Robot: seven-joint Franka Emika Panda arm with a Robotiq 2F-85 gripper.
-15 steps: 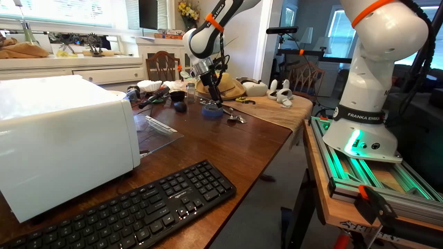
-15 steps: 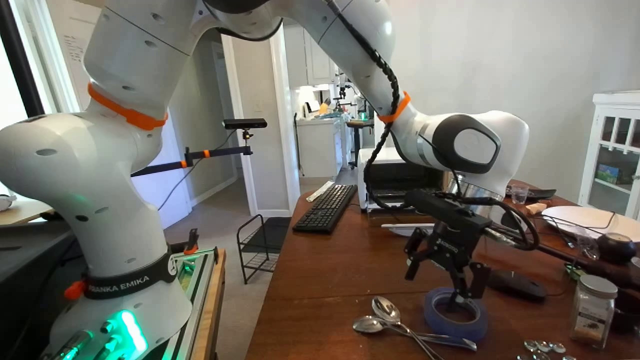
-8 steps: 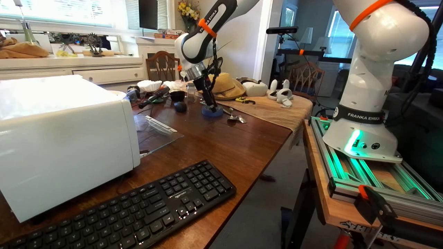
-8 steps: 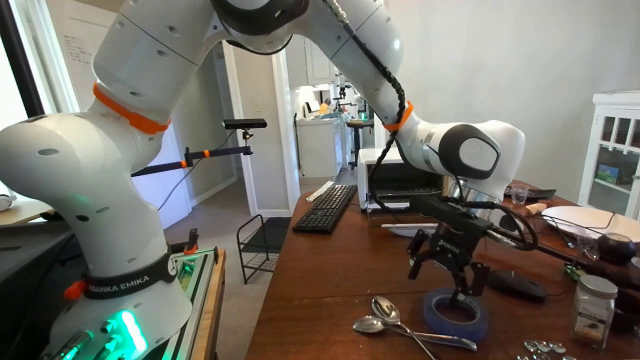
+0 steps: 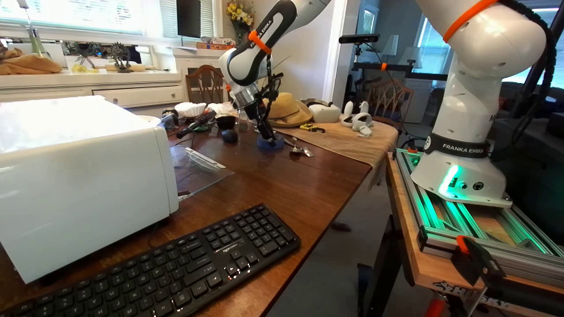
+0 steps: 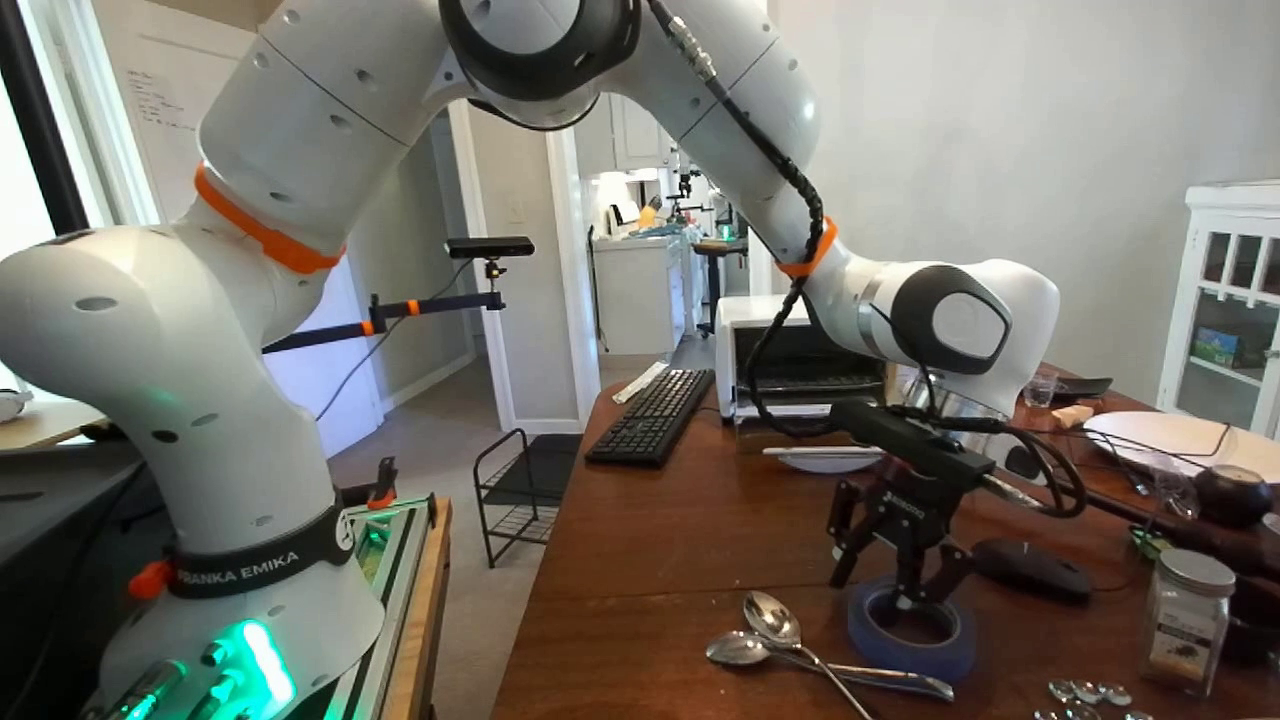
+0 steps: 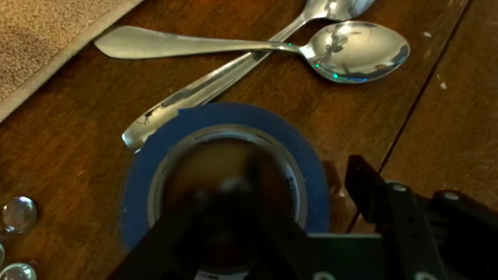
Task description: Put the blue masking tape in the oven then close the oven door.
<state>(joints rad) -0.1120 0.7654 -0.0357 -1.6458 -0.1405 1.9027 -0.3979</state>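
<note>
The blue masking tape (image 6: 912, 630) lies flat on the wooden table in both exterior views. My gripper (image 6: 872, 588) straddles the roll's near wall. In the wrist view one of its fingers (image 7: 363, 182) stands outside the blue tape (image 7: 311, 186), a strip of table showing between them; the other, dark and blurred, reaches over the roll's hole. The jaws are partly spread and pinch nothing. At the table's far end in an exterior view is the white oven (image 6: 745, 312), its dark interior exposed. The oven door (image 5: 205, 174), a glassy panel, is lowered in front of it.
Two crossed spoons (image 6: 775, 640) lie against or close beside the tape. A black mouse (image 6: 1035, 572), a glass jar (image 6: 1188, 620) and clear glass beads (image 7: 19, 214) are nearby. A black keyboard (image 6: 655, 415) sits beside the oven. A tan cloth (image 7: 58, 39) covers part of the table.
My gripper has come down toward the tape and tilted slightly, and its jaws have narrowed from wide open. The tape, spoons and oven door have not moved.
</note>
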